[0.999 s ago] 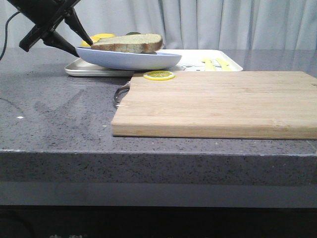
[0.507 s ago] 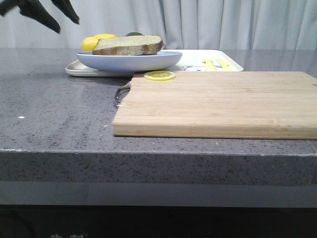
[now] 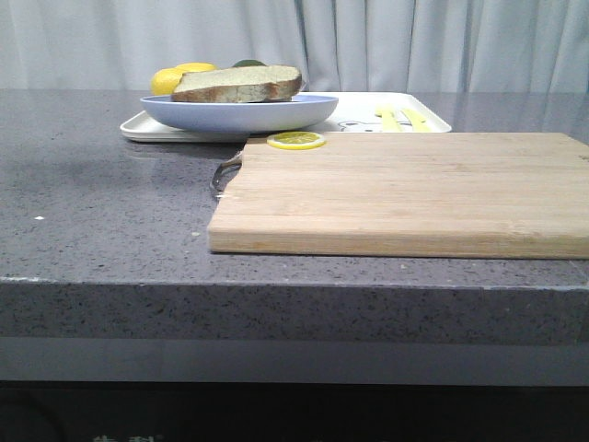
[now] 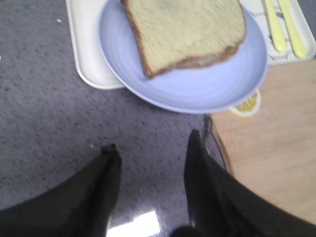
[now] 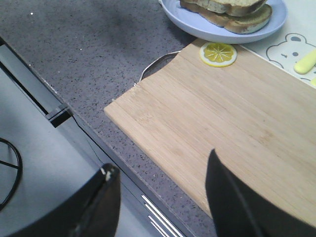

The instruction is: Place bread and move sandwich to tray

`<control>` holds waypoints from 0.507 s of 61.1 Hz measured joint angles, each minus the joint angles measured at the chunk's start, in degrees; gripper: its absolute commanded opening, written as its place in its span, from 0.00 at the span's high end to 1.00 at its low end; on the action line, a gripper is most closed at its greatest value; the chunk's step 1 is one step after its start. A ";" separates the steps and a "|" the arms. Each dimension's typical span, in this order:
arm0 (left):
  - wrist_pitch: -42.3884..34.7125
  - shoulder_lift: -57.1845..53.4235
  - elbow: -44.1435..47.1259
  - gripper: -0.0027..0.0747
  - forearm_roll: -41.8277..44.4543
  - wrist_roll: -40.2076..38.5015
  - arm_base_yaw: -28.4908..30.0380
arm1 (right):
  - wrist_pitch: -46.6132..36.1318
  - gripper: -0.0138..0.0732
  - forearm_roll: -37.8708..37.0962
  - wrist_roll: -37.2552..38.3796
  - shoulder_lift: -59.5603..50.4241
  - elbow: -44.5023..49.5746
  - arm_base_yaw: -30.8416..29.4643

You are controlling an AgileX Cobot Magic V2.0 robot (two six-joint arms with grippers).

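The sandwich (image 3: 237,85), speckled brown-crusted slices stacked together, lies on a pale blue plate (image 3: 241,113) that rests on the white tray (image 3: 363,115) at the back of the counter. It also shows in the left wrist view (image 4: 185,32) and the right wrist view (image 5: 228,10). I see no egg and no separate bread slice. My left gripper (image 4: 152,148) is open and empty, above the grey counter short of the plate (image 4: 197,84). My right gripper (image 5: 160,165) is open and empty over the counter's front edge by the cutting board (image 5: 237,123). Neither gripper shows in the front view.
A light wooden cutting board (image 3: 405,189) with a metal handle (image 3: 224,173) fills the middle right of the counter. A lemon slice (image 3: 295,140) lies on its far left corner. Yellow cutlery (image 3: 398,117) lies on the tray. Yellow and green fruit (image 3: 184,74) sits behind the plate.
My left gripper was at the plate's left rim, holding it tilted. It let go, rose up and left, and is now out of the front view. The plate lies level on the tray.
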 measured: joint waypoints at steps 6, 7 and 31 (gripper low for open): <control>-1.83 -5.98 8.16 0.56 1.46 0.94 -3.59 | 0.00 0.36 0.00 0.00 0.00 0.00 0.00; -2.29 -6.95 9.40 0.56 1.77 1.03 -4.13 | 0.00 0.36 0.00 0.00 0.00 0.00 0.00; -13.47 -38.87 36.96 0.56 8.90 1.30 -8.15 | 0.00 0.36 0.00 0.00 0.00 0.00 0.00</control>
